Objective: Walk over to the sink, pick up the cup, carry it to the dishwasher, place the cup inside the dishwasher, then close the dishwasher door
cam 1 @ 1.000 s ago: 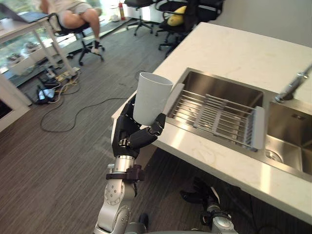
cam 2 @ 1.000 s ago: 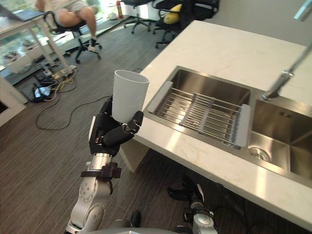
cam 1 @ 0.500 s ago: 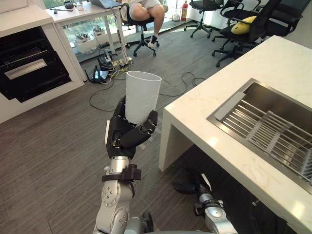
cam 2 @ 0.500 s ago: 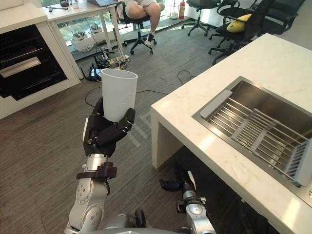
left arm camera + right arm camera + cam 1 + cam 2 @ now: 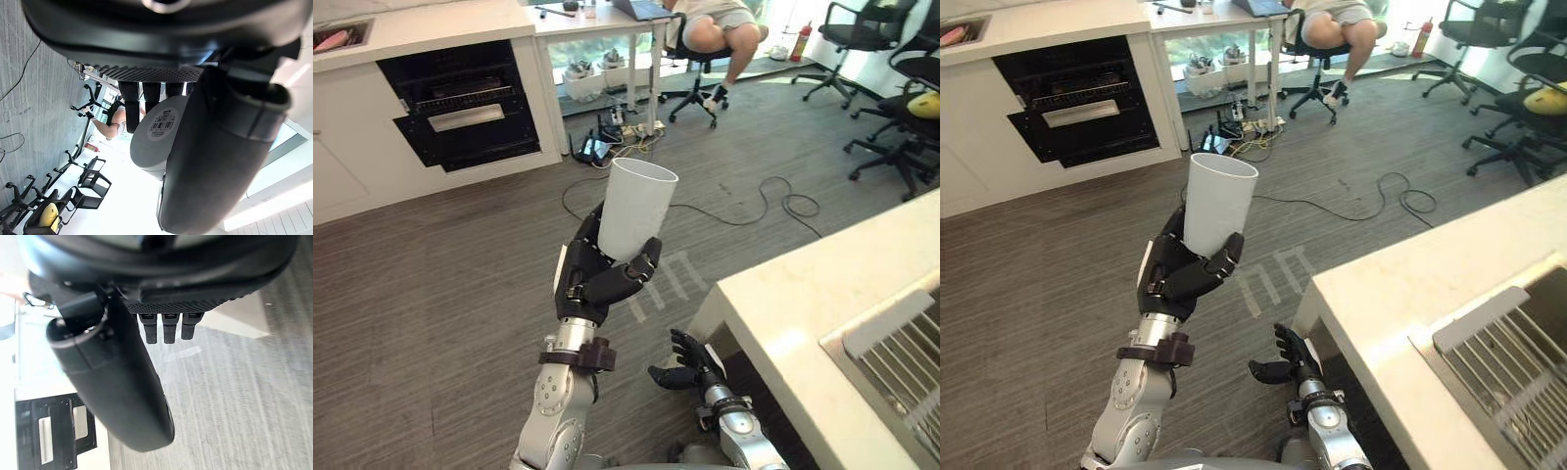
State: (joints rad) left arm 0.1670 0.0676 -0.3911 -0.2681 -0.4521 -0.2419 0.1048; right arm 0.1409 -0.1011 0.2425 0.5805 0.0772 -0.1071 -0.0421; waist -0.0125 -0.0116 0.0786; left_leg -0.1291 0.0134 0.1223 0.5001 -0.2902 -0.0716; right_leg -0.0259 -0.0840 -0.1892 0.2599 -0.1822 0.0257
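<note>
Hanging low just beside the corner of the white counter [image 5: 803, 313], the right hand [image 5: 683, 360] is empty, its fingers loosely spread. A knock against that corner on the next step is one risk, since the hand sits so close to it.

Above and ahead of it, the left hand [image 5: 592, 284] has its fingers and thumb wrapped round the lower part of the white cup [image 5: 634, 211], which stands upright and open end up, clear of everything. The grip covers only the bottom of a tall, smooth cup, so a jolt from walking could let it tip or slide out. The left wrist view shows the cup's base seated against the fingers, which looks secure for now.

Farther out, loose cables [image 5: 781, 204] trail across the grey floor, and more lie bundled near the desk legs; a foot catching one would shake the carry.

Beyond them, the dark dishwasher [image 5: 460, 108] sits in the white cabinet, well apart from the cup. Its opening is low, so a misjudged reach could strike the cup on its frame. A seated person [image 5: 720, 15] is farthest off.
</note>
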